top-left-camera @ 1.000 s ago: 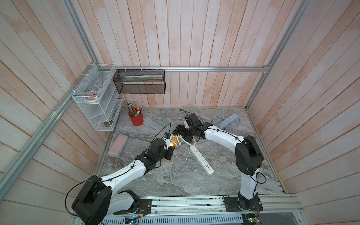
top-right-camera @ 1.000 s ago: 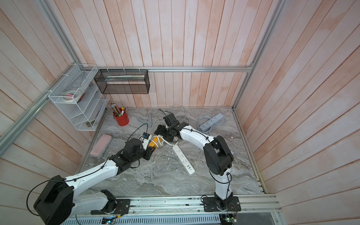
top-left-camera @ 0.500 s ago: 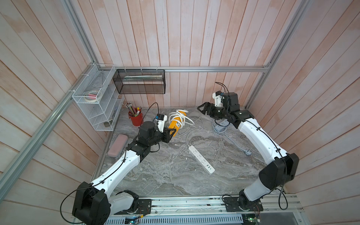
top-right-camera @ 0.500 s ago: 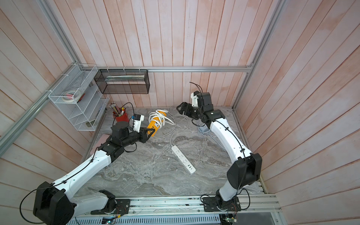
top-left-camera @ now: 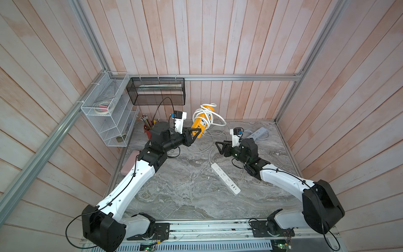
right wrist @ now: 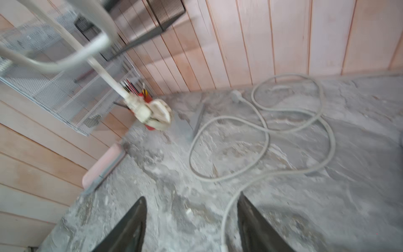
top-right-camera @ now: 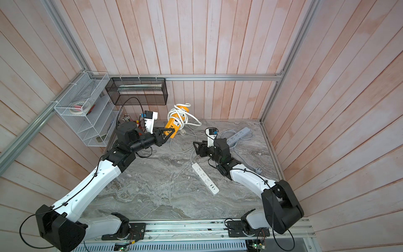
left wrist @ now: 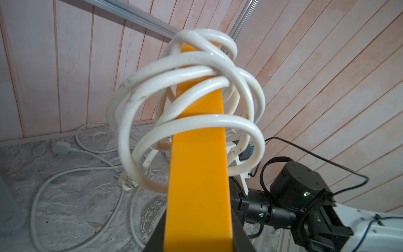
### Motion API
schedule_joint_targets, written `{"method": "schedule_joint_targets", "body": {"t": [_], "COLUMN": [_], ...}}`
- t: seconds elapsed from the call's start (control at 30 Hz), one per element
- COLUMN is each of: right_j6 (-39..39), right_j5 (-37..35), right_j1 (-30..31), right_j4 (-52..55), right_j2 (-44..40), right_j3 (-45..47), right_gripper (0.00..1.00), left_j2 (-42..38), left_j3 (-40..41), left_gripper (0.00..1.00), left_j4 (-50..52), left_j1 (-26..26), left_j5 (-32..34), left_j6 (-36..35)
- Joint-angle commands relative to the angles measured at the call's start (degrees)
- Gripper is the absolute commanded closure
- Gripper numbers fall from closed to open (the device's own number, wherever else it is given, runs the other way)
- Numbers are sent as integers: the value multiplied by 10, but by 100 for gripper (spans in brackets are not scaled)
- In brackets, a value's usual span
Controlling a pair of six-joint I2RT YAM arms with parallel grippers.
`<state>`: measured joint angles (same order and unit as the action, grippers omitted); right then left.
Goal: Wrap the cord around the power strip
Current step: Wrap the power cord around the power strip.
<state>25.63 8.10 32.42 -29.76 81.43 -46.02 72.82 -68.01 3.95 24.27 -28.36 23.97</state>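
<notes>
So the left pincer (top-left-camera: 196, 133) is clamped tight on the bottom end of the orange power strip (top-left-camera: 199, 124) and holds it up off the desk (top-left-camera: 185, 196), tilted toward the back wall. The white cord (left wrist: 213, 119) sits around the strip's upper half in loose, messy loops, and the plug end (right wrist: 152, 113) dangles free below. The right pincer (right wrist: 192, 196) hangs over the desk with its jaws well apart and nothing between them.

Storage stuff: the white wire rack (top-left-camera: 104, 122) on the left wall has a tape roll (top-left-camera: 102, 109) in its top tier and something small and dark in the bottom one, can't tell what. The black mesh basket (top-left-camera: 156, 91) on the back wall holds one long pale item. The red cup (top-left-camera: 147, 132) by the rack is stuffed with pencils (top-left-camera: 145, 119).

Also lying on the desk are a white power strip (top-left-camera: 225, 179) in the middle, a grey power strip (top-left-camera: 257, 133) near the back right corner, and a pink case (top-left-camera: 128, 164) along the left wall.
</notes>
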Motion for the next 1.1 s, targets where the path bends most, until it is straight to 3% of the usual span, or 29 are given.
{"method": "schedule_joint_targets", "body": {"t": [0.0, 0.17, 0.4, 0.67, 0.9, 1.07], "right_j6": [-24, -61, -71, -91, -114, -91], "right_j5": [-38, -56, -38, 21, 25, 26], "right_j1": [23, 52, 54, 56, 56, 56], "right_j4": [-189, -322, -381, -375, -352, -368], "right_j2": [39, 129, 198, 220, 254, 286], "right_j3": [-7, -35, -82, -115, -160, -186], "right_gripper": [25, 23, 24, 26, 29, 39], "left_j2": [-1, 2, -3, -8, -6, -10], "left_j3": [-37, -54, -58, -53, -54, -48], "left_gripper": [100, 100, 100, 100, 100, 100], "left_j4": [-44, -41, -43, -59, -71, -85], "left_j1": [2, 11, 15, 25, 38, 39], "left_j5": [-24, -29, -38, -45, -50, -54], "left_j6": [22, 28, 41, 57, 65, 75]}}
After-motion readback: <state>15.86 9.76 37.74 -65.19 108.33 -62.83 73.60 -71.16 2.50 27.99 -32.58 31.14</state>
